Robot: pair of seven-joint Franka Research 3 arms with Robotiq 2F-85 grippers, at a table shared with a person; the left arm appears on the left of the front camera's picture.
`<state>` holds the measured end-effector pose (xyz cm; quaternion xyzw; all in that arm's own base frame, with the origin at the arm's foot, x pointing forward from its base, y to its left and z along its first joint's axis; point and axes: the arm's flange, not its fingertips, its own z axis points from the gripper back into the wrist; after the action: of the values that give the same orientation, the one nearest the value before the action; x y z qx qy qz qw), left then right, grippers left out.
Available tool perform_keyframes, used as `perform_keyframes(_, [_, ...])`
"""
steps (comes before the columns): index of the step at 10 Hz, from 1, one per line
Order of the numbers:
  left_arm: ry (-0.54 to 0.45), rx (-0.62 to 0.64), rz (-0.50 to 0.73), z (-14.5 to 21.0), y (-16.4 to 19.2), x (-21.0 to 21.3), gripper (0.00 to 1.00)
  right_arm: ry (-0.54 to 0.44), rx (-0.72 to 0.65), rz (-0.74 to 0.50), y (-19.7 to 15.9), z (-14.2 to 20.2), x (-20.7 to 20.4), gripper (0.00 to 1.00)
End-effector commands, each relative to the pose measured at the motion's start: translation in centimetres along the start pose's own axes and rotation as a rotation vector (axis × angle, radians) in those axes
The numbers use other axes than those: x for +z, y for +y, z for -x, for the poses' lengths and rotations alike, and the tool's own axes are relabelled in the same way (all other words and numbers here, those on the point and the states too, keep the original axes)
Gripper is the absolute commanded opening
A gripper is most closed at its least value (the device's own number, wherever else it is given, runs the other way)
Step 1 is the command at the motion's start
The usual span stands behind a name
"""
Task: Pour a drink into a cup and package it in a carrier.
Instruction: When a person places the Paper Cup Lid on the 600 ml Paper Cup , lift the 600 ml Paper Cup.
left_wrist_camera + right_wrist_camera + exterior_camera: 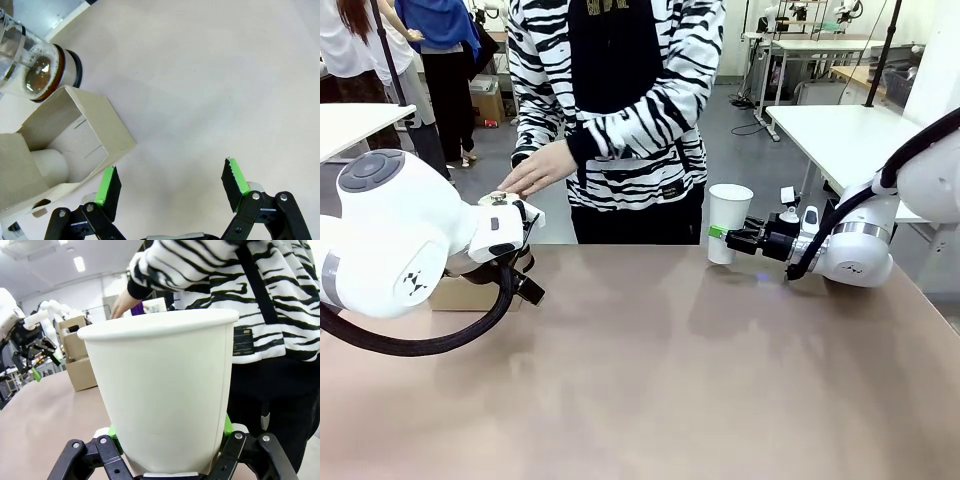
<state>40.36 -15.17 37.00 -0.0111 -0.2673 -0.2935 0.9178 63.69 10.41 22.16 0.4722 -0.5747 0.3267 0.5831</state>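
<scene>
Right hand (720, 236) grips the cup (730, 208), left hand (172, 182) gapes over a tan table (660, 380), perhaps a workshop behind.

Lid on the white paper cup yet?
No, the tall white paper cup has an open, uncovered rim.

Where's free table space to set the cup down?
Wide bare stretch of table across the middle and near edge, between the left arm and the right hand holding the cup. Crowded at far left: carrier, glass jug.
</scene>
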Motion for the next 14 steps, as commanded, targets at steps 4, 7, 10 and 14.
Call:
perform_keyframes(4, [-0.001,0.000,0.002,0.00,-0.02,0.04,1.00,-0.012,-0.002,0.011,0.41,-0.54,-0.13,0.80])
perform_keyframes(7, [-0.001,0.000,0.002,0.00,-0.02,0.04,1.00,-0.012,-0.002,0.011,0.41,-0.54,-0.13,0.80])
perform_keyframes(10, [-0.001,0.000,0.002,0.00,-0.02,0.04,1.00,-0.012,-0.002,0.011,0.41,-0.54,-0.13,0.80])
perform_keyframes(14, [-0.001,0.000,0.002,0.00,-0.02,0.04,1.00,-0.012,-0.002,0.011,0.41,-0.54,-0.13,0.80])
